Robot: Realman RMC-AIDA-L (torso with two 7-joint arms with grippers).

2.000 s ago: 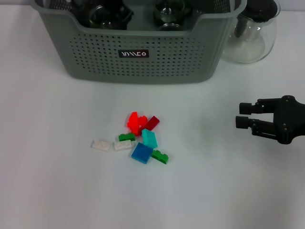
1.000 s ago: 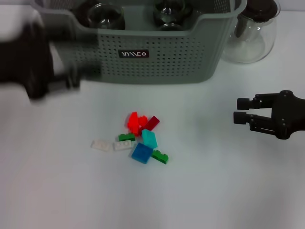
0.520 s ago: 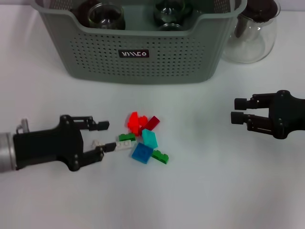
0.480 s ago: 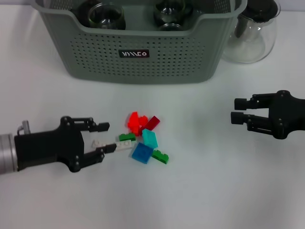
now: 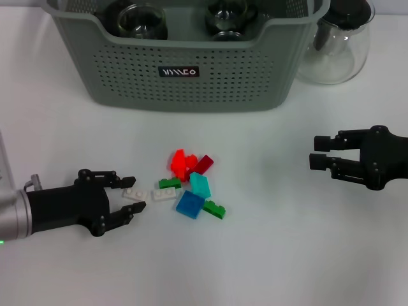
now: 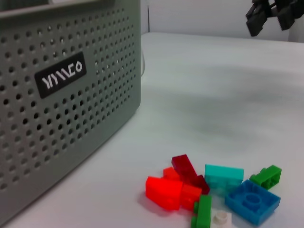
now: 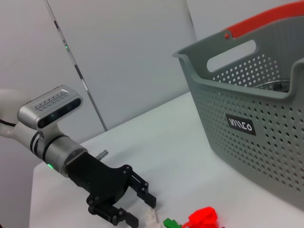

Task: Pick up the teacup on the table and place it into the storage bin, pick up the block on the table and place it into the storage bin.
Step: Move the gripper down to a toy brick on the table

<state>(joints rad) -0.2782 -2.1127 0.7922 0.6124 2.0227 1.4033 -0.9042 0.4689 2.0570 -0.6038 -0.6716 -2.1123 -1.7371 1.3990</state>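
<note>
My left gripper sits low at the table with its fingers spread apart, the tips flanking the outer white block, the leftmost piece of the scattered bricks. To do this well I judge I should keep the wrist low, centre the block between the tips so neither finger catches the second white block just beside it, and close across the short sides before lifting straight up. The white block lies flat, studs up, its long axis running roughly left to right across the table, nearly in line with my approach, so I may need a small wrist turn to pinch its narrow width. Beyond it the pile holds a green brick, a red cluster, a teal block, a blue plate and another green brick. The storage bin stands well behind the pile, glass teacups already inside. My right gripper hovers off to the right, fingers parted, holding nothing
</note>
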